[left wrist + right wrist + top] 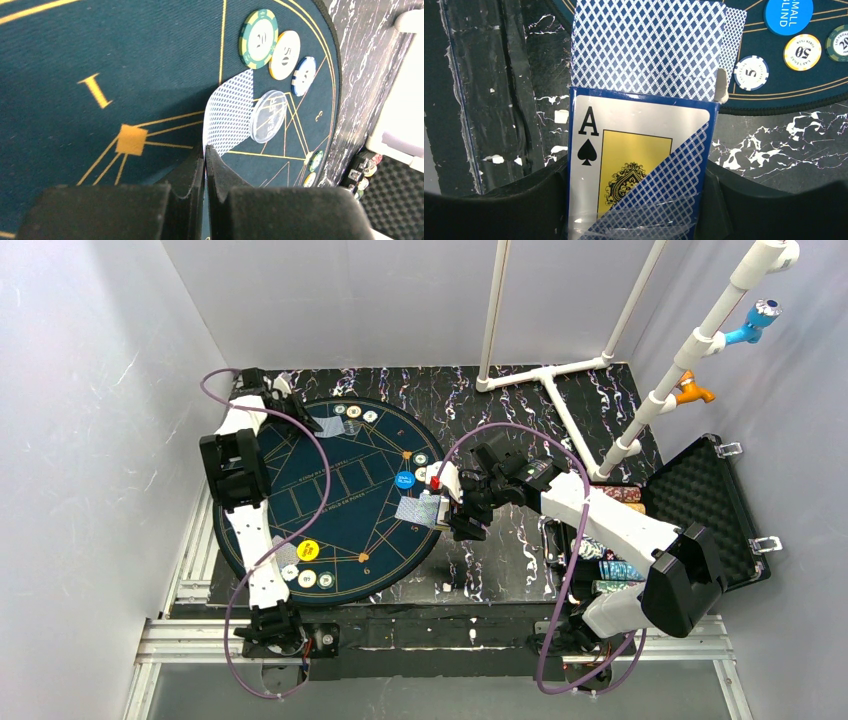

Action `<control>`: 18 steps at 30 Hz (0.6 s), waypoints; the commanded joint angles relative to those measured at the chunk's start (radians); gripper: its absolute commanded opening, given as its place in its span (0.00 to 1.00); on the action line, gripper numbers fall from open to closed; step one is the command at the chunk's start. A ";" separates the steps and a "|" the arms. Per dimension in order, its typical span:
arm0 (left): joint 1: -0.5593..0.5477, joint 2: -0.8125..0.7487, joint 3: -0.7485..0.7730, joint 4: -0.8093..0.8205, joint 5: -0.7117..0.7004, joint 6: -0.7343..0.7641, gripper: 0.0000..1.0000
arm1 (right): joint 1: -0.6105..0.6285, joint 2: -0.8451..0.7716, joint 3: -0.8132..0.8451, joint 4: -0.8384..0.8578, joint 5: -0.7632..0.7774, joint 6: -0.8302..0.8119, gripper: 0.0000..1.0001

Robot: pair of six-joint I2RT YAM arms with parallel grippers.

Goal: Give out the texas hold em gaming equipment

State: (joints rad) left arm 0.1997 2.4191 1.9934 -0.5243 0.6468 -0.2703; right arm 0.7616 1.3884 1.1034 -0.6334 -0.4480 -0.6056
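The step in hand looks like dealing. The left end effector (205,150) has its jaws pinched almost together on the near edge of a playing card (230,112) at the far-left rim of the mat (75,50). The right end effector (636,200) is clamped on a card box (639,145) just off the mat's right rim, over the worktop (774,145).

To place the card well, I judge the left arm should lower it flat onto the cloth beside the three chips (285,54). It should then open only a little and draw straight back, so the thin sheet neither flips nor nudges the clear disc (268,116) at its far edge. The right arm should hold the box level, since the deck (646,45) stands well out of the open top and could slide free.

The card is thin, glossy and springy, bowed into a curve, with a fine lattice back. The mat is round, woven dark-blue cloth with gold lines, likely grippy. The chips are hard, round and stripe-edged, with printed values. The box is shiny card showing an ace of spades, with loose clear wrap at its lower corner. A smooth blue disc (788,15) lies inside the mat's right rim.
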 commanded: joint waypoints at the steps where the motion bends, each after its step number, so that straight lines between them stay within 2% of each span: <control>1: -0.031 0.005 0.050 -0.017 0.040 -0.011 0.00 | 0.004 -0.010 0.032 0.016 -0.017 -0.010 0.01; 7: -0.049 0.010 0.043 -0.017 0.070 -0.011 0.00 | 0.004 -0.011 0.027 0.017 -0.017 -0.011 0.01; 8: -0.050 0.012 0.043 -0.017 0.081 -0.013 0.07 | 0.004 -0.011 0.026 0.018 -0.018 -0.010 0.01; 11: -0.050 0.000 0.037 -0.017 0.090 -0.007 0.38 | 0.004 -0.011 0.027 0.019 -0.018 -0.010 0.01; 14: -0.046 -0.057 0.005 -0.019 0.031 0.016 0.56 | 0.004 -0.009 0.030 0.018 -0.015 -0.011 0.01; 16: -0.039 -0.120 -0.036 -0.019 -0.021 0.040 0.72 | 0.004 -0.010 0.032 0.018 -0.015 -0.011 0.01; 18: -0.034 -0.198 -0.083 -0.020 -0.072 0.078 0.81 | 0.004 -0.011 0.032 0.020 -0.014 -0.011 0.01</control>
State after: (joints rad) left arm 0.1467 2.3932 1.9816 -0.5125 0.7010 -0.2699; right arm 0.7616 1.3884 1.1034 -0.6334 -0.4473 -0.6060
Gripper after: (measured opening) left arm 0.734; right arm 0.732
